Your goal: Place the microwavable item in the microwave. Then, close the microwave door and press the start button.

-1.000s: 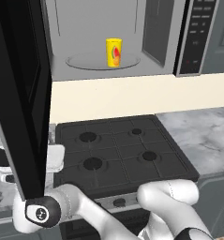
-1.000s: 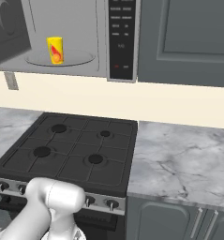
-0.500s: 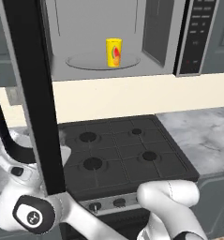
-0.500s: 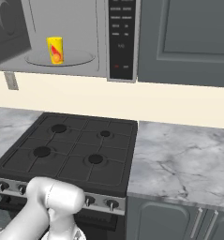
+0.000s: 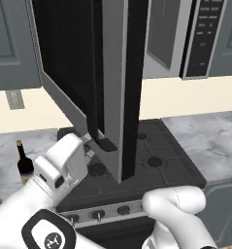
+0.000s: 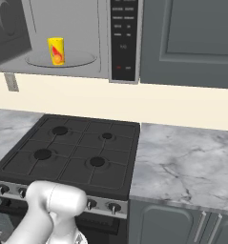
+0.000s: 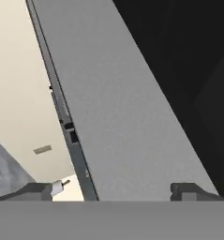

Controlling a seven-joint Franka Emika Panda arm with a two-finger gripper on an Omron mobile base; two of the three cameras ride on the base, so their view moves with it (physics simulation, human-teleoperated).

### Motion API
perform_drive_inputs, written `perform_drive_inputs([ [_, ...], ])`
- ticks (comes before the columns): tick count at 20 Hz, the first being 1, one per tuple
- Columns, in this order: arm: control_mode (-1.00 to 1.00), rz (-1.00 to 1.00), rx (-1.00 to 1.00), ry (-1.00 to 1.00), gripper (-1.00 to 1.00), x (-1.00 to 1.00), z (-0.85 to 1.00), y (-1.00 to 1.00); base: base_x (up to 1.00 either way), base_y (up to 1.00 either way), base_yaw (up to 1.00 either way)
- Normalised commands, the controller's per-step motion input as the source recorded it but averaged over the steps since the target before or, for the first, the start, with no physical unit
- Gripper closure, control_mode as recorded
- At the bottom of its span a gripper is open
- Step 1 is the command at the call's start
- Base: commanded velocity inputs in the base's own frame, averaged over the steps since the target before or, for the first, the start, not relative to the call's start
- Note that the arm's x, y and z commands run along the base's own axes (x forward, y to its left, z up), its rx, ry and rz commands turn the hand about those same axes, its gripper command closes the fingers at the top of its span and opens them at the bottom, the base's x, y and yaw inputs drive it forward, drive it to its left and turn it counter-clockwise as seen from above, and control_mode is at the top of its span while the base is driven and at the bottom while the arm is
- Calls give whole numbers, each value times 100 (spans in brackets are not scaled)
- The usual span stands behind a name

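A small yellow cup (image 6: 56, 51) with a red-orange mark stands upright on the round turntable (image 6: 63, 59) inside the grey microwave (image 6: 67, 38), left of the dark button panel (image 6: 124, 40). In the left base view the microwave door (image 5: 112, 82) stands partway open, its grey edge and black glass rising across the middle of the picture and hiding the cup and most of the oven's interior from that side. The white arm (image 5: 64, 165) reaches up beside the door's lower corner, and the claw (image 5: 95, 146) sits right at the door's bottom edge. In the hand view the claw's two dark fingertips (image 7: 190, 191) are spread wide, with nothing between them, and the door's grey frame runs diagonally just ahead. Below the microwave lies a black four-burner stove (image 6: 72, 152) with a row of knobs (image 6: 103, 206) on its front, flanked by a grey marble counter (image 6: 182, 162). A dark wine bottle (image 5: 24, 163) stands on the counter left of the stove, close to the arm. Grey cabinets (image 6: 191, 38) hang to the right of the microwave, and an outlet (image 6: 11, 82) sits on the cream wall.
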Motion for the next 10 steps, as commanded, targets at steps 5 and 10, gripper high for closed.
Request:
perform_drive_inputs([
  [5,-100,24,62,0,-100,-18,11,-100,0,0,0],
  [10,-100,23,45,10,-100,10,10,-86,0,0,0],
])
